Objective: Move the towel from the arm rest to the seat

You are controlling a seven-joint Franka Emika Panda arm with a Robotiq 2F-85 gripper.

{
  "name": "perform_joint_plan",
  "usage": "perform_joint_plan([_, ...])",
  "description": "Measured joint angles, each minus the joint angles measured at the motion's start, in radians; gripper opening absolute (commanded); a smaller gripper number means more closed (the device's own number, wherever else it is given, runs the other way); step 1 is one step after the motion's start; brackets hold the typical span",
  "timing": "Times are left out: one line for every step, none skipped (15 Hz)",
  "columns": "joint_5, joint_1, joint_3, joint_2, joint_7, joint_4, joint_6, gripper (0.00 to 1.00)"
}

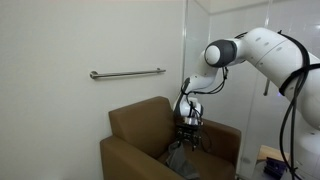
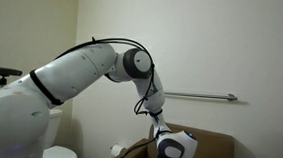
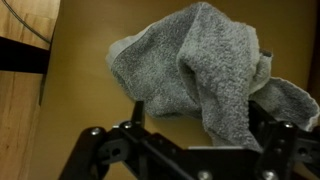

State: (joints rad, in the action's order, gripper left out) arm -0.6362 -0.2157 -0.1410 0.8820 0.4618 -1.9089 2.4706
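A grey towel (image 3: 200, 65) lies crumpled on the brown armchair's seat (image 3: 85, 110). In an exterior view the towel (image 1: 181, 159) sits on the seat (image 1: 212, 164) right under my gripper (image 1: 188, 136). In the wrist view my gripper (image 3: 200, 128) hangs just above the towel with its two fingers wide apart, one on each side of a towel fold. The jaws are open. In the other exterior view the towel is out of frame.
The armchair has a backrest (image 1: 140, 120) and arm rests (image 1: 135, 158) on both sides of the seat. A metal grab bar (image 1: 127, 73) is fixed on the wall above. A wooden floor strip (image 3: 25, 60) shows beside the chair.
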Motion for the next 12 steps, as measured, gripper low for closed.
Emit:
perform_joint_plan([0.0,0.0,0.003,-0.015,-0.002,-0.011,0.0,1.0])
perform_joint_plan([0.0,0.0,0.006,-0.033,-0.006,-0.025,0.0,1.0])
perform_joint_plan([0.0,0.001,0.009,-0.054,-0.008,-0.041,0.0,1.0])
perform_joint_plan([0.001,0.003,0.01,-0.079,-0.014,-0.059,0.0,1.0])
perform_joint_plan([0.002,0.008,0.01,-0.104,-0.02,-0.079,0.0,1.0])
perform_joint_plan([0.006,0.014,0.008,-0.135,-0.022,-0.103,0.0,1.0])
perform_joint_plan([0.014,0.023,0.006,-0.167,-0.022,-0.127,0.0,1.0])
perform_joint_plan([0.025,0.033,0.004,-0.199,-0.022,-0.15,0.0,1.0])
perform_joint_plan([0.043,0.043,0.001,-0.231,-0.022,-0.173,-0.003,1.0])
perform_joint_plan([0.066,0.054,-0.003,-0.262,-0.022,-0.194,-0.011,1.0])
perform_joint_plan([0.093,0.063,-0.007,-0.292,-0.022,-0.21,-0.03,1.0])
perform_joint_plan([0.122,0.069,-0.009,-0.321,-0.021,-0.223,-0.059,1.0])
